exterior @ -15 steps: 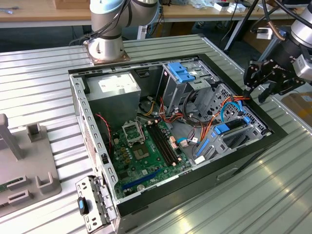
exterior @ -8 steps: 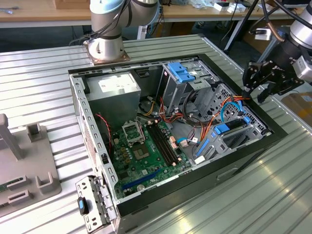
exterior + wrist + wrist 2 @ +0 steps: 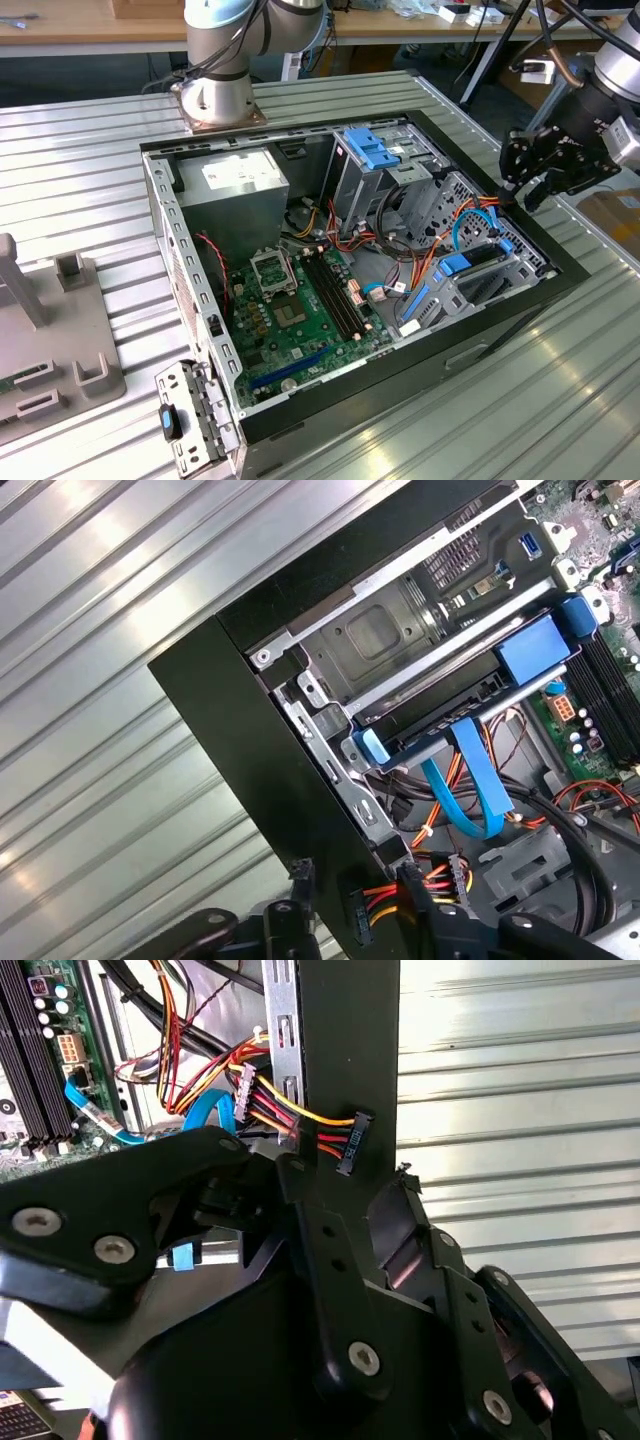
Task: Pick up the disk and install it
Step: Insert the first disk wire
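Observation:
The disk lies in the grey drive cage at the near right corner of the open computer case, a dark slab in a bright blue carrier. The first wrist view shows the disk flat between the cage rails, with a blue cable curving off its end. My gripper hangs at the case's right wall, just behind the disk, open and holding nothing. In both wrist views its fingertips stand either side of a black power plug on red, yellow and orange wires at the case's black edge.
The case lies open on a ribbed metal table. Inside are the green motherboard, a grey power supply, loose cable bundles and a second cage topped by a blue clip. The arm's base stands behind; a grey fixture sits at the exterior view's left.

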Robot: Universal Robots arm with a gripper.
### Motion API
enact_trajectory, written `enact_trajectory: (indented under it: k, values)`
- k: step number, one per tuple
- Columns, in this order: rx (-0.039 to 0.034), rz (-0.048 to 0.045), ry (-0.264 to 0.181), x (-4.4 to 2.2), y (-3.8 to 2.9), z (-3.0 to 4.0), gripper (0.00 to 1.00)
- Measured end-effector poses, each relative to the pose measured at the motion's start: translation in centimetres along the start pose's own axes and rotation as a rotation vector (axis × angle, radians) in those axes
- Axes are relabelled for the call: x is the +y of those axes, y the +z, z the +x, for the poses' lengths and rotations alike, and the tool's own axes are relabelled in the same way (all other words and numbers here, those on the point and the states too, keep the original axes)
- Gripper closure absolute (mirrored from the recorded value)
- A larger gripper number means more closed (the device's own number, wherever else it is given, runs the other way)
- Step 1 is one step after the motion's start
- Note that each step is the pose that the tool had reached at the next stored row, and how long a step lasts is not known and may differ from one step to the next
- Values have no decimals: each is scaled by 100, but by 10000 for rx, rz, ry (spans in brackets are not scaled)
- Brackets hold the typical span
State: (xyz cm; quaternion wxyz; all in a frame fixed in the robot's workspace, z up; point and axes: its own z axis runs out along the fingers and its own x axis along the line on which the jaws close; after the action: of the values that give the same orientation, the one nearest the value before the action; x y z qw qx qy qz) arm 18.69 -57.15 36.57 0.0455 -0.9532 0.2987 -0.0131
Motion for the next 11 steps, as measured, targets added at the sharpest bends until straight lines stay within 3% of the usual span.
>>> enact_trajectory:
  k: [3,10,11]
  values:
    - [-1,1,-5,0,0,0,71]
    - [-11,-2,-130,13,0,9,71]
    - [7,-37,-196,18,-1,12,71]
